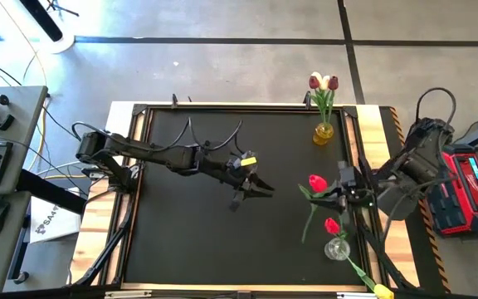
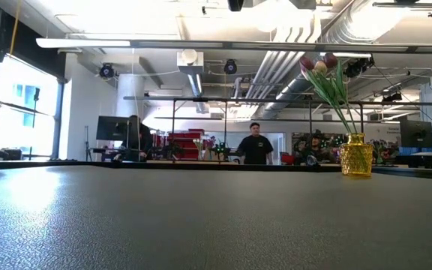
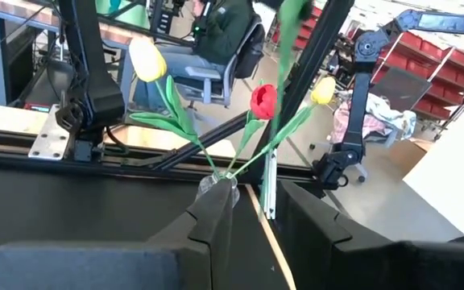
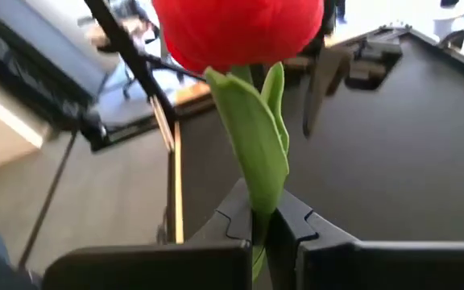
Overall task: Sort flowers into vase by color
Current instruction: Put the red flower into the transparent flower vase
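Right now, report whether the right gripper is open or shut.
Shut on the red tulip: the right gripper's fingers pinch its green stem from both sides.

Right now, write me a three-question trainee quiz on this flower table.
1. True or false: the right gripper holds a red tulip by its stem.
2. What colour is the vase at the table's far edge?
A. yellow
B. blue
C. black
3. Fill in: the left gripper is over the table's ____, its jaws holding nothing.

Key: 1 true; 2 A; 3 middle.
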